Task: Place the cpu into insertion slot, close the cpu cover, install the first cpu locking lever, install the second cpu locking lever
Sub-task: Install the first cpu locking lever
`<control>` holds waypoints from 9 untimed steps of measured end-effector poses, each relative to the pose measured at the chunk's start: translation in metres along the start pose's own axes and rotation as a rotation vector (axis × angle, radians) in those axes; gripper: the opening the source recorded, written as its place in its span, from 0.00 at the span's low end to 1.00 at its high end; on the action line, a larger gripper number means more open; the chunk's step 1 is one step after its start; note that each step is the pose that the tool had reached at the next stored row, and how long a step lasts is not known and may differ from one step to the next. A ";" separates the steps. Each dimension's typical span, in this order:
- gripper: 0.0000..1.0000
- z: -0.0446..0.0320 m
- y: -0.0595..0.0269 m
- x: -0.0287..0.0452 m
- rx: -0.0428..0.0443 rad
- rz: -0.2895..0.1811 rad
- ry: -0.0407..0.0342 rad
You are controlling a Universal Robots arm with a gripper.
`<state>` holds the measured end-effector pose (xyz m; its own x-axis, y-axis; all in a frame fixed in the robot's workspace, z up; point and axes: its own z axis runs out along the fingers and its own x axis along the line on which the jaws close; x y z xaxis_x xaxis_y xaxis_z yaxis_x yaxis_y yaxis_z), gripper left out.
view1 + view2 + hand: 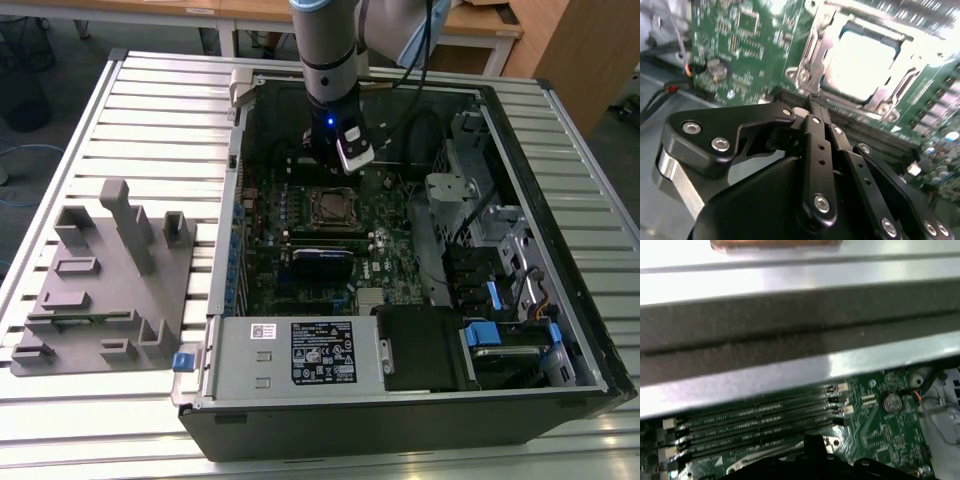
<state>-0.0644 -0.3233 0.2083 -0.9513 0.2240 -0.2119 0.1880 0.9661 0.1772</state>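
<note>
gripper (815,102) had its fingers pressed together w/ nothing between them, hanging inside the pc case (560,395) over the green board (265,250). cpu (867,62) sat in the slot (334,207), metal cover (822,45) framing it. in the exterior view the slot lay just in front of the gripper, toward the camera.

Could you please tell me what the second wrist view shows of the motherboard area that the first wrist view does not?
The second wrist view shows the cpu seated in the insertion slot, framed by the cpu cover, with the gripper shut in front of it. The first wrist view shows the computer case wall and the long memory slots. Both show the green circuit board and its round coin battery.
</note>
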 end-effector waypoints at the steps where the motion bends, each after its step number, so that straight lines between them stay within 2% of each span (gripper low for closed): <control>1: 0.10 0.0000 0.0000 0.0000 0.0158 -0.001 0.0000; 3: 0.10 0.0000 0.0000 -0.0001 0.0435 -0.003 0.0048; 4: 0.10 0.0000 0.0000 -0.0001 0.0503 -0.004 0.0051; 7: 0.10 0.0000 0.0000 -0.0001 0.0513 -0.005 0.0053; 8: 0.10 0.0002 0.0000 -0.0001 0.0527 -0.004 0.0120; 9: 0.10 0.0005 0.0000 -0.0003 0.0565 -0.002 0.0285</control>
<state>-0.0639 -0.3233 0.2079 -0.9581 0.2191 -0.1846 0.1988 0.9724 0.1221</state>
